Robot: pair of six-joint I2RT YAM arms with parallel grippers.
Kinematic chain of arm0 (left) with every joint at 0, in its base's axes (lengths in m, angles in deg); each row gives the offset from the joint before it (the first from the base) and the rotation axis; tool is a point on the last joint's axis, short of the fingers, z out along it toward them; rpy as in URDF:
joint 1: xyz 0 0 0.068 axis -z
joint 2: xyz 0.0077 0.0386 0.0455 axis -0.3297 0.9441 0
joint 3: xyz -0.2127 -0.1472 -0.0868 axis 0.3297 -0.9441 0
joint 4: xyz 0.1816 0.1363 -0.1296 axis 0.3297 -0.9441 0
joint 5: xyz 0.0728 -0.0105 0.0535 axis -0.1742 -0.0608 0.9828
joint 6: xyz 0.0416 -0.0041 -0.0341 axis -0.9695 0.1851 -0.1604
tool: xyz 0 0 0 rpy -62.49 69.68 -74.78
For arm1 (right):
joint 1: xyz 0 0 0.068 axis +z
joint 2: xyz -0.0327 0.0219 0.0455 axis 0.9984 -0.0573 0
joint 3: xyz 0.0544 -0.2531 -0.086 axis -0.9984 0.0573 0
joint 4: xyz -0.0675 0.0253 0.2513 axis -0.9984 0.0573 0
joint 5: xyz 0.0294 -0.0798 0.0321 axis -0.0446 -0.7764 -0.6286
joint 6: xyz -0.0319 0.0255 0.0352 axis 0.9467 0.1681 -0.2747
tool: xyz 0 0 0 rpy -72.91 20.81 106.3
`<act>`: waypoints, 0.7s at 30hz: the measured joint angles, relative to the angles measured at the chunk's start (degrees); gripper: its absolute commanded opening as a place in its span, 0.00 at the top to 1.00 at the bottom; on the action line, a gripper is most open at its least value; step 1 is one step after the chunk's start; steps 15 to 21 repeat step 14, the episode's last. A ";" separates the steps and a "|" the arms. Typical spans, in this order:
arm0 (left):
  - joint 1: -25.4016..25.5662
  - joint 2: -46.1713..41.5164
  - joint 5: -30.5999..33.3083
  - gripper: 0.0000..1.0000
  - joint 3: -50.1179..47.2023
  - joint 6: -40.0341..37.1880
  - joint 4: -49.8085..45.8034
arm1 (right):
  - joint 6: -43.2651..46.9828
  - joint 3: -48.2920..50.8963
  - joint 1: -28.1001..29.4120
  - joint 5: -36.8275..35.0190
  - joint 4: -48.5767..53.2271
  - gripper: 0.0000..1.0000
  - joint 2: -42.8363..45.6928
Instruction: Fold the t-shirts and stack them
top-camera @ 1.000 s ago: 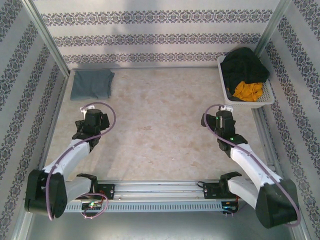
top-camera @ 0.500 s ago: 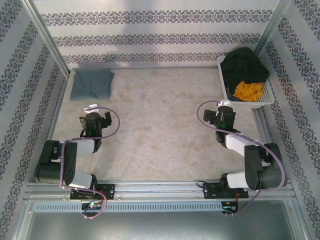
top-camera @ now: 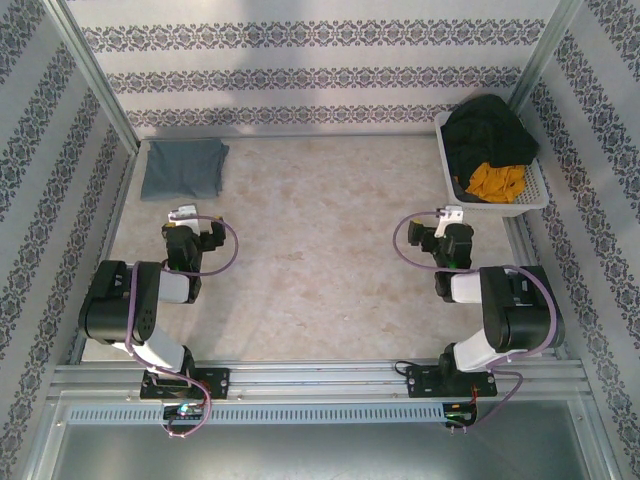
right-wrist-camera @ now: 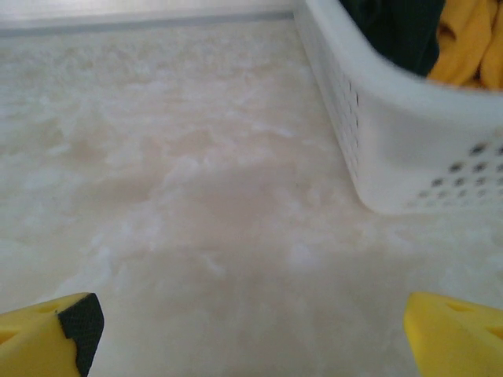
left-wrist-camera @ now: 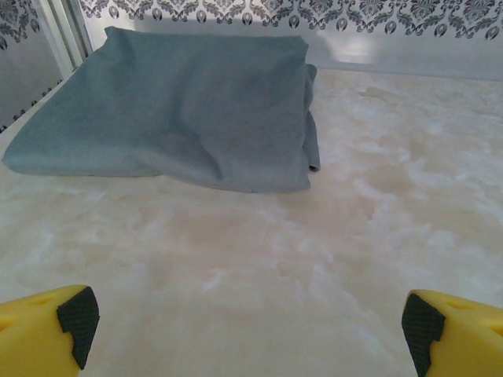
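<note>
Left wrist: folded slate t-shirt (left-wrist-camera: 173,110) beyond spread left tool (left-wrist-camera: 247,318); right wrist: basket (right-wrist-camera: 393,141), right tool (right-wrist-camera: 251,320) spread

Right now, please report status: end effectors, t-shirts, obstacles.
Left end effector open, empty; right end effector too. Blue-grey t-shirt folded, far-left corner. Basket holds more garments. Nothing blocking.

t-shirts on worktop (top-camera: 320,260): 1; blue-grey t-shirt (top-camera: 183,168) | basket (top-camera: 500,208): 1 | garments in basket: 2; dark garment (top-camera: 488,135); yellow garment (top-camera: 497,182) | tools: 2; left tool (left-wrist-camera: 247,314); right tool (right-wrist-camera: 250,318)
</note>
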 measured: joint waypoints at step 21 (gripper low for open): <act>0.02 0.00 0.02 0.00 -0.48 -0.52 -0.55 | 1.40 -0.26 1.14 0.07 -0.55 0.02 0.02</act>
